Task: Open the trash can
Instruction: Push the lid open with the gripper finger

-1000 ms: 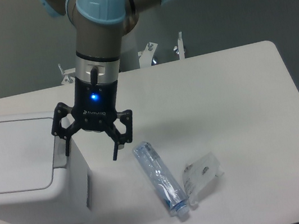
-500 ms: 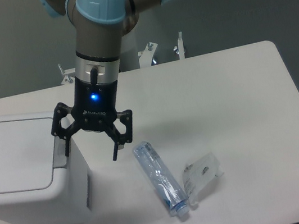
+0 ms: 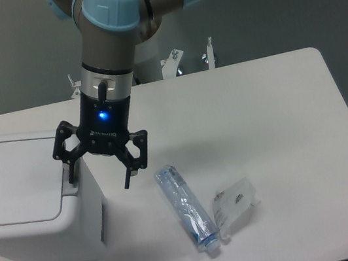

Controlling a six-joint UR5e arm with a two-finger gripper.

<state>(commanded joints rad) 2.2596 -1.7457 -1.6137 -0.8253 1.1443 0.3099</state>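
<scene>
White trash can (image 3: 18, 195) lid shut; hand (image 3: 99, 181) spread over its rt edge.

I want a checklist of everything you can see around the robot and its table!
Surface: white table, rounded corners.
Job's things: white trash can at the left, lid down; grey push tab at its right rim.
Clutter: clear bottle lying on its side; clear plastic packet touching it near the cap end.
Gripper: gripper open, one finger over the tab, the other beside the can above the table; blue light on.
Cables: nothing seen.
Surroundings: grey floor; white metal stand behind the table.
</scene>
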